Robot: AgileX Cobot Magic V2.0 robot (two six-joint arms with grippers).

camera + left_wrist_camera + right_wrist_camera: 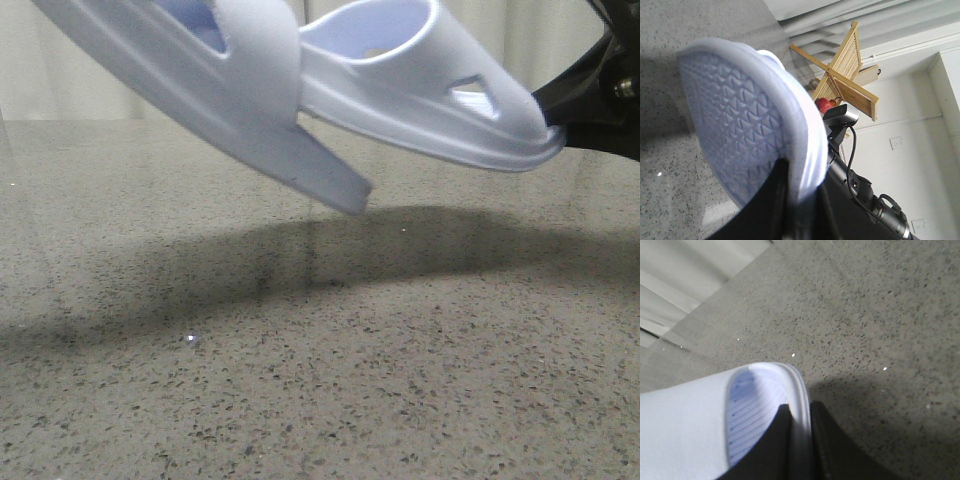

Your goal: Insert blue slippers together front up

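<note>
Blue slippers held in the air over the table, one in each claw.

The left slipper slopes down toward the right slipper, its end sticking out below the other. The left claw pinches its slipper's rim; the right claw clamps its toe edge.
</note>
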